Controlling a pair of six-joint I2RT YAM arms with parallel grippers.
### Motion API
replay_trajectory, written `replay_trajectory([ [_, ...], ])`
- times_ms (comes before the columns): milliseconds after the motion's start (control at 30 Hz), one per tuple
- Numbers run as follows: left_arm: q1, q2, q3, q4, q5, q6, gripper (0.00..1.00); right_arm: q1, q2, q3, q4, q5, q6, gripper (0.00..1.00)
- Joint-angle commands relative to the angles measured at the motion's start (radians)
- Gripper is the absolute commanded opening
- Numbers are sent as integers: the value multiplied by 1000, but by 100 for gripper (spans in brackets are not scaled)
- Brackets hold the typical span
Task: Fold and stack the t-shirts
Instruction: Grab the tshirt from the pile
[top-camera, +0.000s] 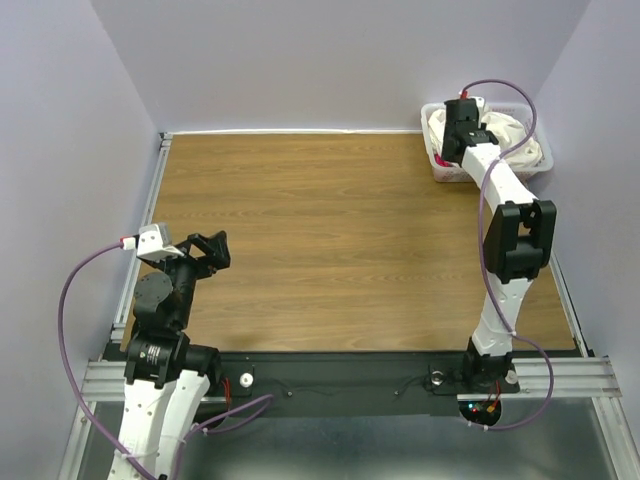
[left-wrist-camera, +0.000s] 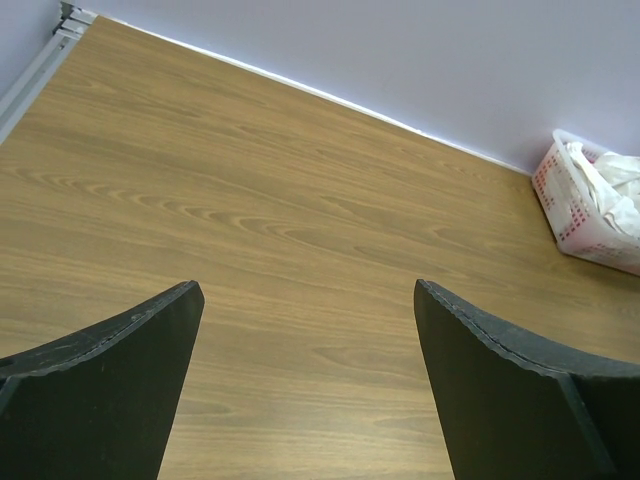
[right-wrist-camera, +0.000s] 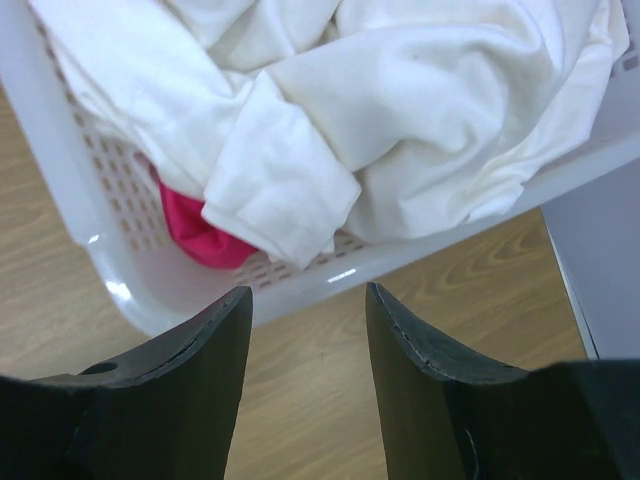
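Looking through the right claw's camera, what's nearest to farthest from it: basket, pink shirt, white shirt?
1. Basket, near wall just ahead of the right claw.
2. White shirt, heaped above.
3. Pink shirt, inside left.

The left gripper (left-wrist-camera: 305, 290), jaws wide apart, hangs over the table (left-wrist-camera: 250, 180), and at the far right a basket (left-wrist-camera: 570, 215) holding an off-white shirt (left-wrist-camera: 605, 190) sits by the wall (left-wrist-camera: 400, 50).
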Motion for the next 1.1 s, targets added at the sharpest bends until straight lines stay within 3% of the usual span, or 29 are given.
replay_trajectory([
  [0, -2, -12, -4, 58, -49, 4, 98, -33, 43, 114, 44, -22, 24, 55],
  [567, 2, 20, 1, 49, -68, 4, 98, -76, 221, 244, 56, -94, 71, 54],
  [667, 2, 19, 2, 44, -71, 4, 98, -78, 234, 255, 58, -114, 61, 46],
  [867, 2, 6, 2, 44, -79, 1, 98, -78, 244, 264, 64, -114, 30, 16],
  [1067, 2, 0, 2, 44, -80, 1, 98, -78, 189, 278, 66, -157, -10, 1],
])
